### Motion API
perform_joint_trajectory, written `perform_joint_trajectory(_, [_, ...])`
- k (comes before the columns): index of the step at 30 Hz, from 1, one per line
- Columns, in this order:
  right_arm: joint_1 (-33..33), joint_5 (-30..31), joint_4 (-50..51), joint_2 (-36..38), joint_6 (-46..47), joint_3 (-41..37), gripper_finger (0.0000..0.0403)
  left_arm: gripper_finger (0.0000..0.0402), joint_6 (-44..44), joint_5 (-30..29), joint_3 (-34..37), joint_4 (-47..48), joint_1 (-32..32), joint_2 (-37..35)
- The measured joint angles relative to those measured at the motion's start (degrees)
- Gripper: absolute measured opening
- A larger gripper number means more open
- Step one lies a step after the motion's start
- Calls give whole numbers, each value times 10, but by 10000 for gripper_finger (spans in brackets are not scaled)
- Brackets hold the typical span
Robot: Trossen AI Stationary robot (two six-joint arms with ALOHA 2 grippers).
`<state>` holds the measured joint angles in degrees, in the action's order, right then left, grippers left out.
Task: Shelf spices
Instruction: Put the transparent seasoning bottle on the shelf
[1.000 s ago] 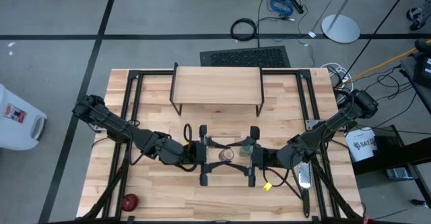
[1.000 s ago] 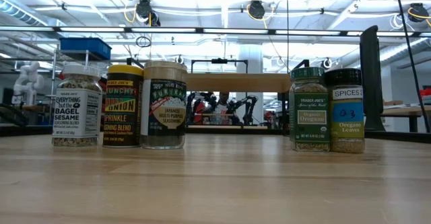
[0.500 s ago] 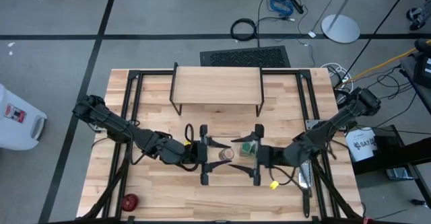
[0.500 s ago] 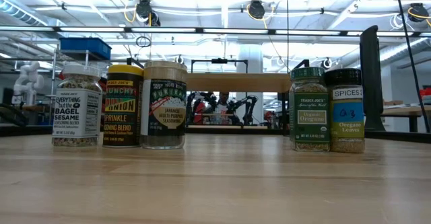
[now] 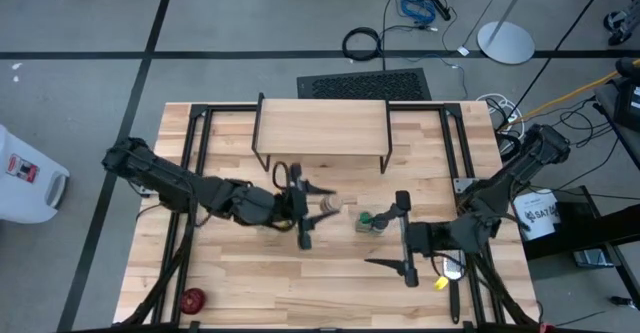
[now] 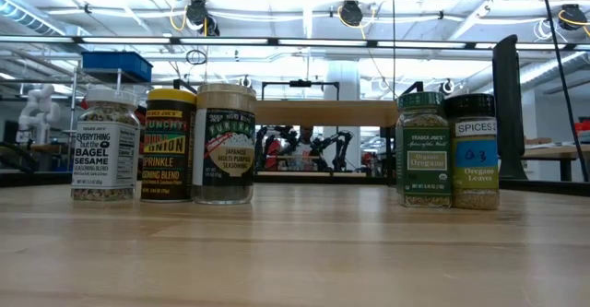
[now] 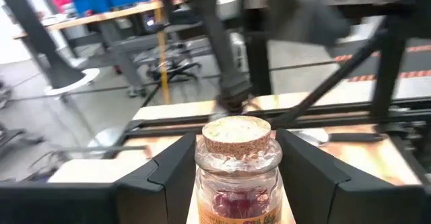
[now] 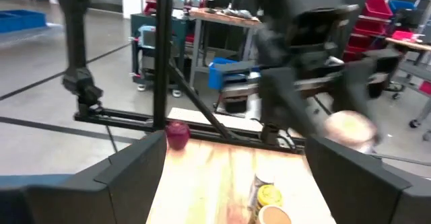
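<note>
Cork-stoppered glass jar (image 7: 237, 167) sits clamped in your left gripper (image 5: 303, 211), just in front of the shelf (image 5: 322, 128); it looks light, brittle and slick, so hold the body, not the cork. Your right gripper (image 5: 403, 241) stands open, empty

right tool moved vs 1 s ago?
Yes. In the high view the right tool has backed off the cork-stoppered jar, away from the shelf, toward the table's near-right edge, open and empty.

Two jars (image 5: 350, 213) lie before the shelf (image 5: 322, 126), between both arms
</note>
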<state>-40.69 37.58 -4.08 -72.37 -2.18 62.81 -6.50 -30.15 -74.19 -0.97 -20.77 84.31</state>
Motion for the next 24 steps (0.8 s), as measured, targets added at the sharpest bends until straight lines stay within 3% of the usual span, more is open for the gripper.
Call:
perform_joint_trajectory(16, [-14,-1,2,1,-4,0,341,191,47,-13,0,233,93,-158])
perform_joint_trajectory(24, [-14,-2,1,1,-4,-1,341,191,51,-2,64,248,181,-216])
